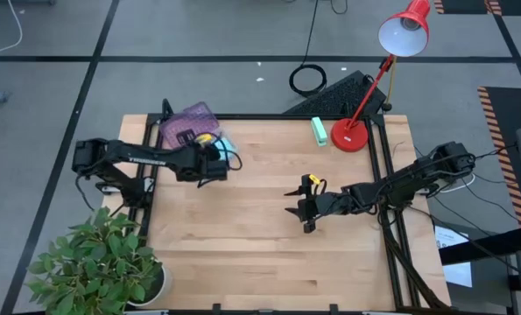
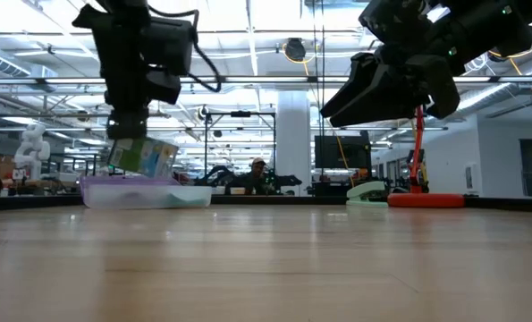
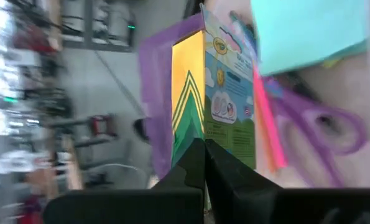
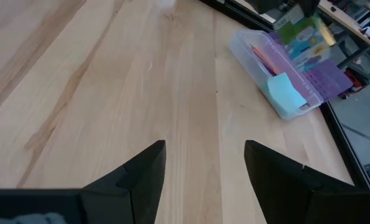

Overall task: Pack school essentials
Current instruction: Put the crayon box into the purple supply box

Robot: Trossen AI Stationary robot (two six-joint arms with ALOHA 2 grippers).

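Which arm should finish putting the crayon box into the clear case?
Left. Its gripper already grips the crayon box just above the clear case at the table's far-left corner. The right gripper hangs open and empty over mid-table.

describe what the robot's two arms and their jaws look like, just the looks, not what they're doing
Both arms are dark, nearly black, jointed and slim. The left arm carries pale lettering along one link and a black cable looping beside its gripper. The right arm has black cables trailing off behind it and a yellow piece near its gripper. The jaws are flat, dark, wedge-shaped fingers, matte and unmarked.
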